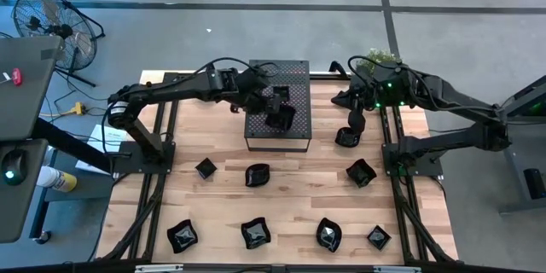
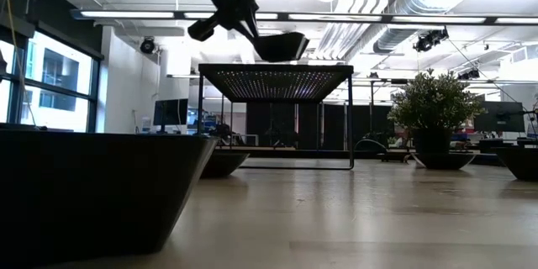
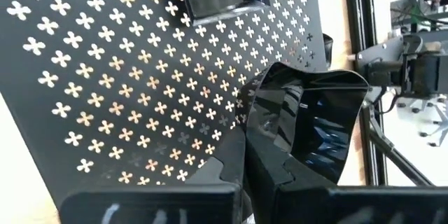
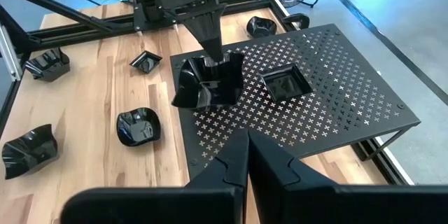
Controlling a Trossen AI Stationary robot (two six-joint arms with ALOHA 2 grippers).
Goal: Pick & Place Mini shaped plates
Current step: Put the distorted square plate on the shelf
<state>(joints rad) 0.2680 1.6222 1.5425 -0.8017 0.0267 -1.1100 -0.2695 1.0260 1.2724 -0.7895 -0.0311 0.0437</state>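
Observation:
My left gripper [image 1: 275, 113] is shut on the rim of a glossy black wavy-rimmed mini plate [image 3: 315, 122] and holds it just above the top of the perforated box [image 1: 277, 132]. In the right wrist view the same plate [image 4: 208, 84] hangs from the left gripper [image 4: 213, 54]. A square mini plate [image 4: 283, 84] lies on the box top [image 3: 105, 77]. Several more mini plates sit on the table, among them three [image 1: 257, 174] [image 1: 361, 172] [image 1: 328, 235]. My right gripper [image 1: 352, 124] is shut and empty, right of the box, beside a plate [image 1: 345, 139].
In the low view the box [image 2: 277, 71] stands on thin legs, and the held plate [image 2: 282, 46] hangs over it. A plate [image 2: 84, 193] looms close at that view's left. A potted plant [image 1: 381, 58] stands at the table's back right. Frame rails [image 1: 162, 136] run along both sides.

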